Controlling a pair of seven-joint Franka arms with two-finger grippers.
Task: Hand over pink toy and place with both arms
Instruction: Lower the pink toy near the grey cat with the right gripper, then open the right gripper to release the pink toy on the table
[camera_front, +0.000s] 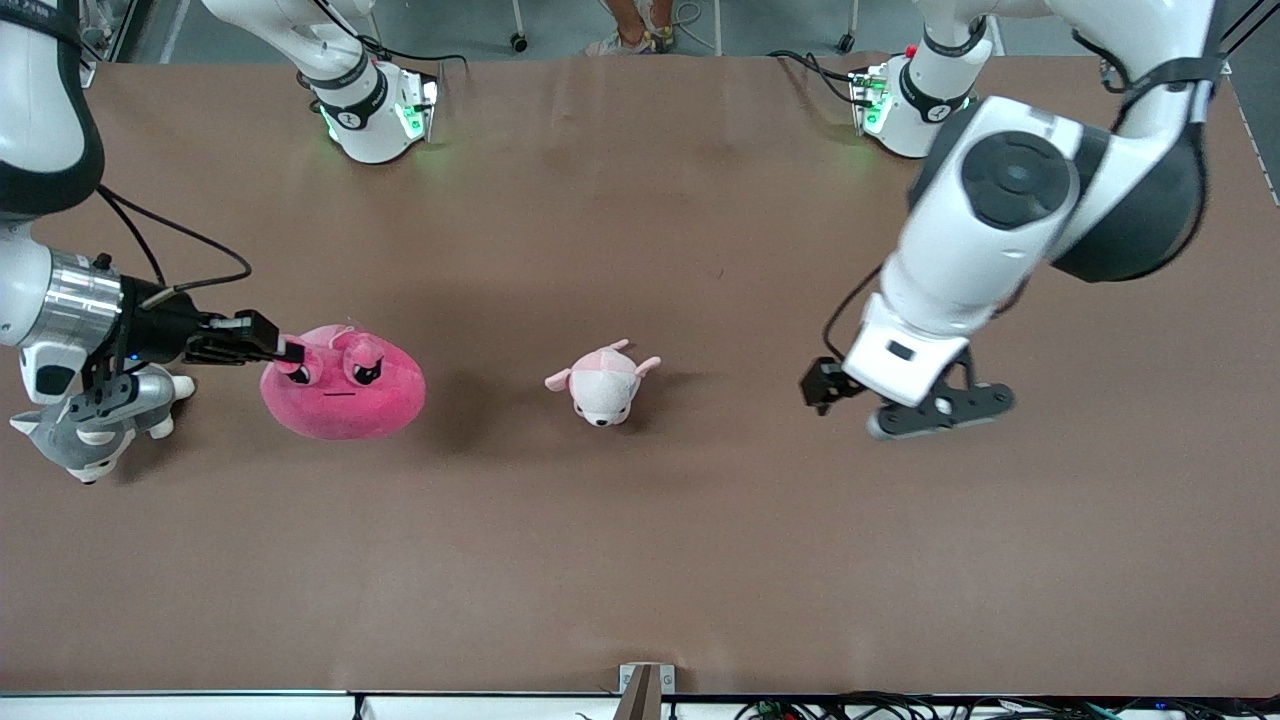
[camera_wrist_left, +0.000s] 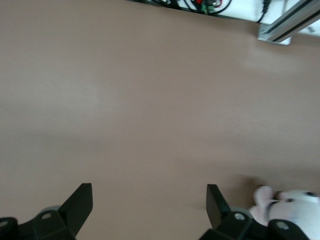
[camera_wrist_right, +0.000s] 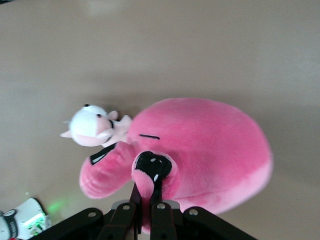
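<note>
Both arms are white with black joint bands, and their bases show green lights. The right arm has a silver metal ring and thin black cables before its black claw (camera_front: 285, 350). The left claw (camera_front: 905, 400) is black under a white block.

High front camera; wrist cameras face tabletop (camera_front: 640, 560).

pale pink plush (camera_front: 603, 384) mid-table, grey plush dog (camera_front: 95, 425).

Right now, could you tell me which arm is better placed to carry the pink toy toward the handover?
The right. Its end effector is shut on the pink toy, pinching it by one eye. The left end effector hangs open over bare table, with the small pink-and-white plush between it and the toy.
</note>
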